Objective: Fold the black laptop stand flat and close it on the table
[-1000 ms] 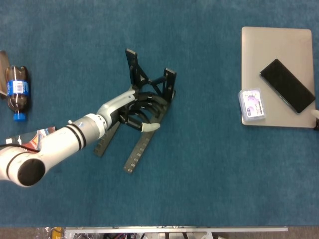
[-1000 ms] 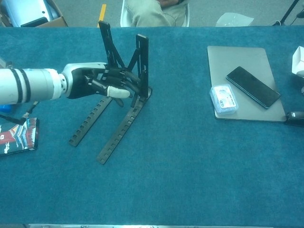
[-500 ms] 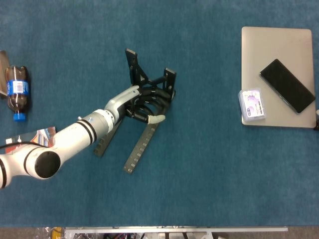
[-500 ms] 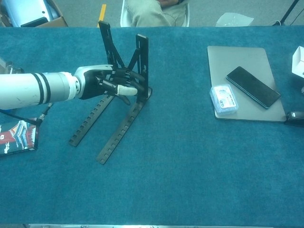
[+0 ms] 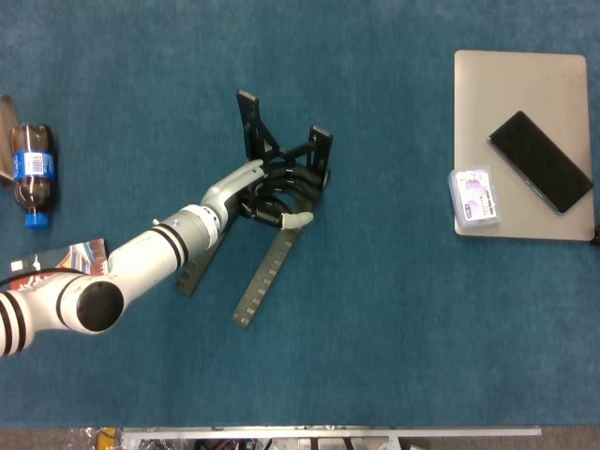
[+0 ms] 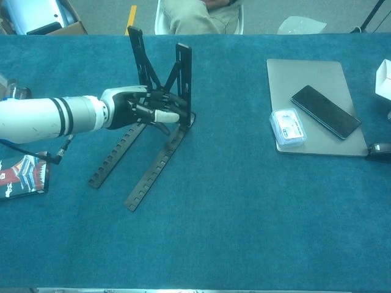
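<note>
While left hand (image 6: 143, 110) fingers curl around stand (image 6: 160, 97) | laptop (image 6: 311, 104), phone (image 6: 325, 111) well apart

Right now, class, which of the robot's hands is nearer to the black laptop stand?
Left. The left hand reaches in between the laptop stand's two uprights, fingers curled at its cross bars. The right hand appears in neither view, so it is farther away.
</note>
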You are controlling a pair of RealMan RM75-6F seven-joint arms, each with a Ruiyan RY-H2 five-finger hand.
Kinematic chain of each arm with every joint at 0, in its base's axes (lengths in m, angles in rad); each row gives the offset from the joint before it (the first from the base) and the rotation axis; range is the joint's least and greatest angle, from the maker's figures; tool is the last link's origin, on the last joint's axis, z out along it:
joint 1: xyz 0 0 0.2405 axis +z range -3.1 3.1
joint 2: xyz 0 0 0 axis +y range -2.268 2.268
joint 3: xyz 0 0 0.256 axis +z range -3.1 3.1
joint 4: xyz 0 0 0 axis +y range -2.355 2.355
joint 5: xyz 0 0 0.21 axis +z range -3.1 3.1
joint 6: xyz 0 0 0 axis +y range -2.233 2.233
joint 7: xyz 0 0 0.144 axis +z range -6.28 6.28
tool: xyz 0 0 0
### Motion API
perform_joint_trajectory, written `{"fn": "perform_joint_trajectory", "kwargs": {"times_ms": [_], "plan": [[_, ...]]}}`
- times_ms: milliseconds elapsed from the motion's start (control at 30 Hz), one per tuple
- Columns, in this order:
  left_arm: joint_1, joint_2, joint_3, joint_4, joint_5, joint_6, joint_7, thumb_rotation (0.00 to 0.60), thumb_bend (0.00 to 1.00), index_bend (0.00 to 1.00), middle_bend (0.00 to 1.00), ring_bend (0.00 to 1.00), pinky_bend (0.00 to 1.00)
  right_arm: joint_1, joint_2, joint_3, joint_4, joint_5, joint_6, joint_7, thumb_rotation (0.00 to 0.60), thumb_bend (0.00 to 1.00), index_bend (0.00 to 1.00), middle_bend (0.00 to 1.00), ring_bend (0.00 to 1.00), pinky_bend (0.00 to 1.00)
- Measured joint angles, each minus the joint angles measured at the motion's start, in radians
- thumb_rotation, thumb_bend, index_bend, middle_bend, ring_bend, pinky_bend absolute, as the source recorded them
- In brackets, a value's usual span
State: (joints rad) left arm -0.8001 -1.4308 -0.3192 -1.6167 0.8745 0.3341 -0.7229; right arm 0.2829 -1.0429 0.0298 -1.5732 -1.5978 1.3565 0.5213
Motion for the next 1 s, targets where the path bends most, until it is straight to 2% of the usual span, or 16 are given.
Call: {"fn": "perform_joint_trajectory", "kwargs": {"times_ms": [267,600,800,1000], "plan": [[0.017,0.041,-0.001,-0.029,0.029,0.014,0.043,0.6,0.25,0.24,0.29,0.24,0.39,0.003,-0.001,0.002,-0.007,-0.003,-0.004,-0.005,0.6,0.09,0.08,0.15,0.14,0.22],[0.061,0.218,0.031,-0.126,0.097,0.064,0.153,0.6,0.25,0.23,0.27,0.22,0.38,0.011,-0.014,0.001,0.0,-0.019,-0.009,0.004,0.6,0.09,0.08,0.15,0.14,0.22],[0.058,0.269,0.052,-0.101,0.126,0.092,0.223,0.6,0.25,0.19,0.23,0.19,0.34,0.011,-0.012,0.0,-0.01,-0.023,-0.006,-0.008,0.6,0.09,0.08,0.15,0.14,0.22],[0.029,0.273,0.028,-0.059,0.14,0.047,0.209,0.6,0.25,0.14,0.19,0.13,0.29,0.01,-0.008,-0.001,-0.027,-0.023,-0.006,-0.025,0.6,0.09,0.08,0.15,0.14,0.22]]}}
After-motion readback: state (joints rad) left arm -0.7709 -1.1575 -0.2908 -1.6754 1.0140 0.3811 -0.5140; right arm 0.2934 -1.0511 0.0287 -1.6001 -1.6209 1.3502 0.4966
